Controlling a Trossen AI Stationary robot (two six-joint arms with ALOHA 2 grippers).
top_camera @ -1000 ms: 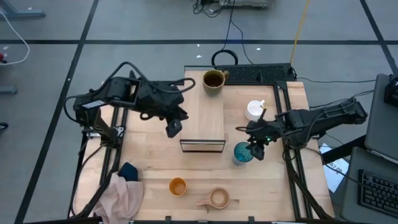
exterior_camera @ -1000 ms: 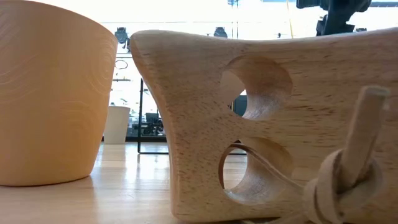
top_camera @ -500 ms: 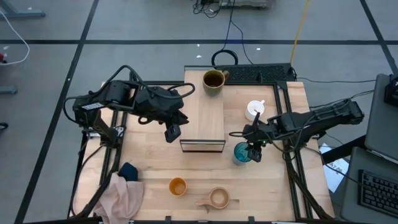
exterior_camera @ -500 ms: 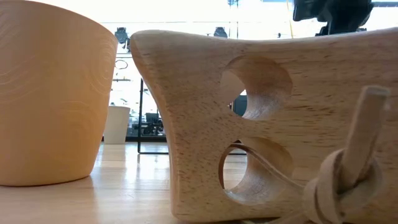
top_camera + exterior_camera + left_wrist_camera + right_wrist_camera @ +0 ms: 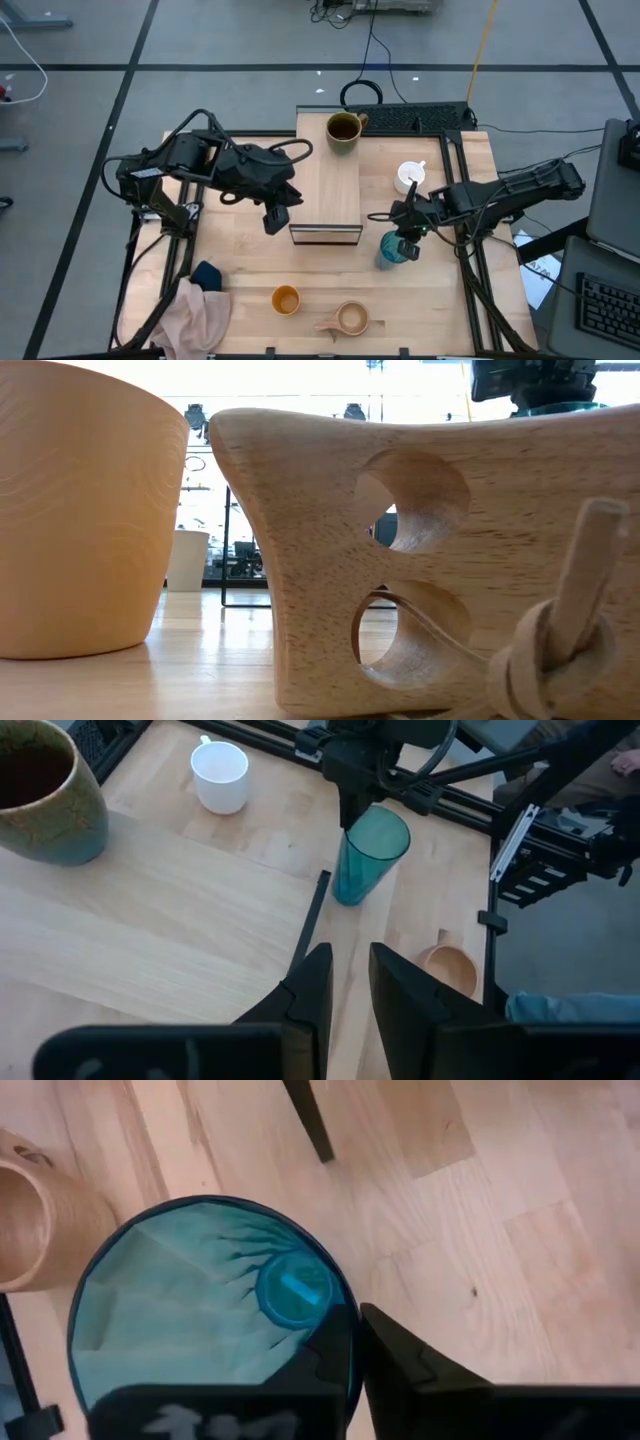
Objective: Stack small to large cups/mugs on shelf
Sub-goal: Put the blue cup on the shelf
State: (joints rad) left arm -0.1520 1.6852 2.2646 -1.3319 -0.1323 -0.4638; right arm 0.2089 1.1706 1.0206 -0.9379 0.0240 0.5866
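Observation:
The teal tumbler (image 5: 392, 250) is at the table's right part, just right of the shelf's (image 5: 330, 185) dark open end. My right gripper (image 5: 405, 243) is shut on it from above. The olive-brown mug (image 5: 343, 131) stands on the shelf's far end. The white mug (image 5: 409, 178) stands on the table right of the shelf. The orange cup (image 5: 286, 299) and the wooden handled cup (image 5: 350, 319) stand near the near edge. My left gripper (image 5: 274, 219) hovers left of the shelf's near end, its fingers a narrow gap apart and empty. The small beige cup shows in the low view, behind the orange cup. My right gripper has the tumbler's rim wall (image 5: 345, 1305) between its fingers, one finger inside the tumbler and one (image 5: 400, 1360) outside. The fingers come from above, pointing down. The tumbler stays about upright under them. I cannot tell whether its base is on the table.
A pinkish cloth (image 5: 195, 315) and a dark blue item (image 5: 207, 273) lie at the near left corner. A black frame and cables (image 5: 420, 118) run along the far right edge. In the low view the wooden cup's holed handle (image 5: 420, 560) fills the picture.
My left gripper has drifted a little toward the table's near edge, beside the shelf. My right gripper has come down slightly, over the tumbler.

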